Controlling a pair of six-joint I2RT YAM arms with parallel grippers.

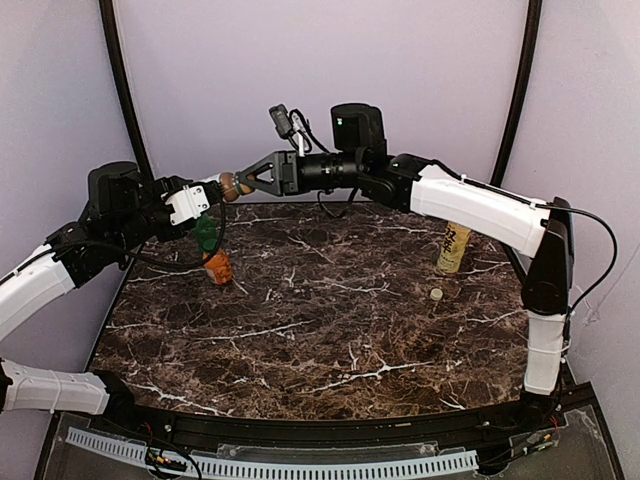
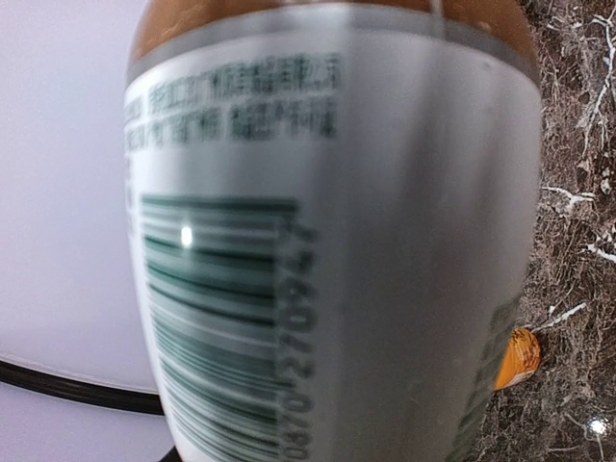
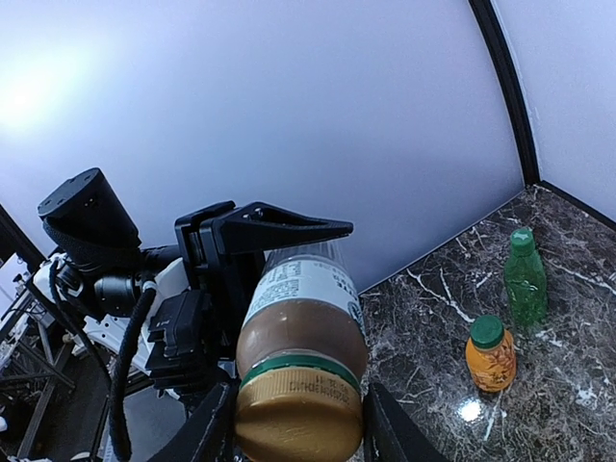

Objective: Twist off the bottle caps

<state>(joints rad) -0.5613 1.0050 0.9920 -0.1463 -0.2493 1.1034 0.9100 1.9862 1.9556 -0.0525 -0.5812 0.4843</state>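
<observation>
The short brown bottle [image 3: 303, 308] is held level in the air over the table's far left corner. My left gripper [image 1: 212, 192] is shut on its labelled body [image 2: 337, 241], which fills the left wrist view and hides the fingers there. My right gripper [image 3: 298, 428] faces it from the right, with a finger pressed on each side of the golden-brown cap [image 3: 300, 395]. On the table below stand the orange juice bottle [image 3: 491, 358] and the slim green bottle [image 3: 526, 281], both with green caps on. The tall yellow tea bottle [image 1: 453, 247] stands at the right, a cream-white cap [image 1: 436, 294] lying beside it.
The dark marble table [image 1: 330, 330] is walled by pale panels at the back and sides. Both arms meet high over the far left corner. The orange juice bottle [image 1: 217, 267] and green bottle [image 1: 205, 236] stand right under the left gripper.
</observation>
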